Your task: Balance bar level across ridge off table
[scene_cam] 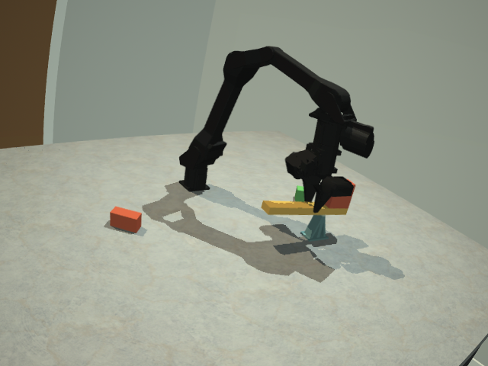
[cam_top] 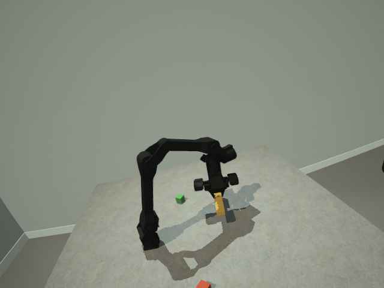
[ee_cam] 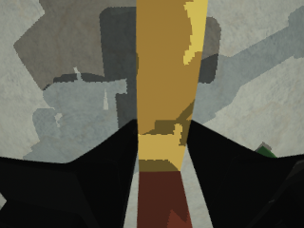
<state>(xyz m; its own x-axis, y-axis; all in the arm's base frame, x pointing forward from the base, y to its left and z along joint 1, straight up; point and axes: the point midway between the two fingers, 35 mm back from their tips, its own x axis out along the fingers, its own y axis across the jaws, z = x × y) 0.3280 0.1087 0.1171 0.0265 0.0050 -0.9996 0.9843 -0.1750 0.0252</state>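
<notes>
The yellow bar (cam_top: 219,208) (scene_cam: 284,207) (ee_cam: 166,71) looks about level, clear of the table. A red block (scene_cam: 339,202) (ee_cam: 159,197) sits on one end of it. My gripper (cam_top: 218,195) (scene_cam: 313,206) (ee_cam: 161,125) is shut on the bar near the block, a finger on each side. The teal ridge (scene_cam: 318,229) stands on the table under the gripped part of the bar. Its top meets the bar's underside in the exterior view, but I cannot tell whether they touch. The ridge is hidden in the top view and the wrist view.
A loose orange-red block (cam_top: 203,284) (scene_cam: 125,219) lies on the table (cam_top: 294,248) (scene_cam: 197,315), well away from the ridge. A green cube (cam_top: 179,198) (scene_cam: 299,193) (ee_cam: 265,151) sits on the arm's far side of the bar in the exterior view.
</notes>
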